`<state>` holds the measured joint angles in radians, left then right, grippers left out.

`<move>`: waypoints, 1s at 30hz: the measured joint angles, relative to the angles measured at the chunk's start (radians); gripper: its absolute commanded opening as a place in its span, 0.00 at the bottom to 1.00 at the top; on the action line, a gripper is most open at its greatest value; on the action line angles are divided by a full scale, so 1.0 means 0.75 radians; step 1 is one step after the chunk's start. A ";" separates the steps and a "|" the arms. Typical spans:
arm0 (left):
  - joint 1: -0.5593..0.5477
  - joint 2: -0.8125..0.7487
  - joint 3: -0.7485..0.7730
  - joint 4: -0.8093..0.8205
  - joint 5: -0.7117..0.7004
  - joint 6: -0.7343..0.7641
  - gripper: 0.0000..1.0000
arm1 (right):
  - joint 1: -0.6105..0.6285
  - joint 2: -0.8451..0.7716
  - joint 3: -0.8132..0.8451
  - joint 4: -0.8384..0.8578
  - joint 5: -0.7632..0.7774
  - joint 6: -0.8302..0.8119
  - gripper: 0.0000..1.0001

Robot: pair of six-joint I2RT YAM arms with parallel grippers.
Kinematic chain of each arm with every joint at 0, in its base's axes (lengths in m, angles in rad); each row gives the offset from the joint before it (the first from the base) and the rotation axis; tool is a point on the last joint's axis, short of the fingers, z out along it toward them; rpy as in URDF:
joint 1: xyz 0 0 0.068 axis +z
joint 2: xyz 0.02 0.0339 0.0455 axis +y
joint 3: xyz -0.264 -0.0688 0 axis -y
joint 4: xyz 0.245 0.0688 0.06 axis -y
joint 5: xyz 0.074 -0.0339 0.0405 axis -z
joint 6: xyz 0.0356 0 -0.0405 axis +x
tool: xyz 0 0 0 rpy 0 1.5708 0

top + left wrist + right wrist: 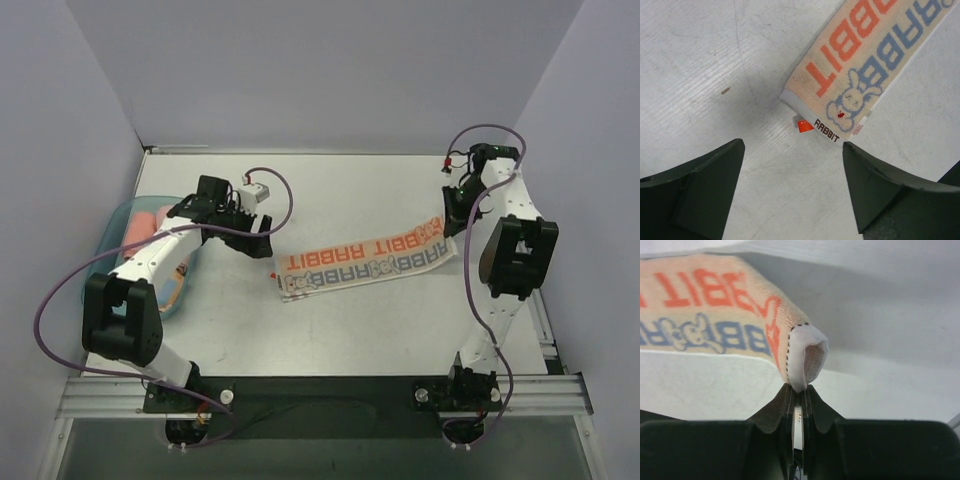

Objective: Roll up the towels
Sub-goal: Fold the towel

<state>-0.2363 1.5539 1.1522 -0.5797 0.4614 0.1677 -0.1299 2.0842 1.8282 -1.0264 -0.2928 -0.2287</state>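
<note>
The whitish towel with orange and teal "RABBIT" lettering (pixel 365 262) lies stretched out in a long strip across the middle of the table. My right gripper (pixel 452 222) is shut on its right end, and the white hem (pixel 805 357) curls up out of the jaws. My left gripper (pixel 255 238) is open and empty, well above the table, left of the towel's near-left end (pixel 815 120). The towel's left end with its small red tag (pixel 804 126) lies just ahead of the open fingers (pixel 710 175). A plain pink towel (pixel 150 222) lies in the teal tray. The striped towel is out of view.
A shallow teal tray (pixel 118 222) sits at the left edge, partly under my left arm. Grey walls close in the left, back and right sides. A metal rail (pixel 320 392) runs along the near edge.
</note>
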 measured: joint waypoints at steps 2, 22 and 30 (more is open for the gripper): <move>0.003 0.001 0.000 0.000 0.013 -0.008 0.74 | 0.054 -0.053 -0.004 -0.011 -0.026 0.001 0.00; 0.005 0.390 -0.052 0.128 0.352 -0.208 0.30 | 0.597 0.009 -0.040 0.013 -0.181 0.132 0.00; 0.002 0.472 -0.052 0.161 0.378 -0.253 0.30 | 0.684 0.130 0.008 0.034 -0.180 0.174 0.00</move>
<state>-0.2348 1.9079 1.1130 -0.4587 0.7452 -0.0223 0.3828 2.1815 1.8339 -1.0012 -0.4278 -0.0978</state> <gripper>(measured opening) 0.300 0.065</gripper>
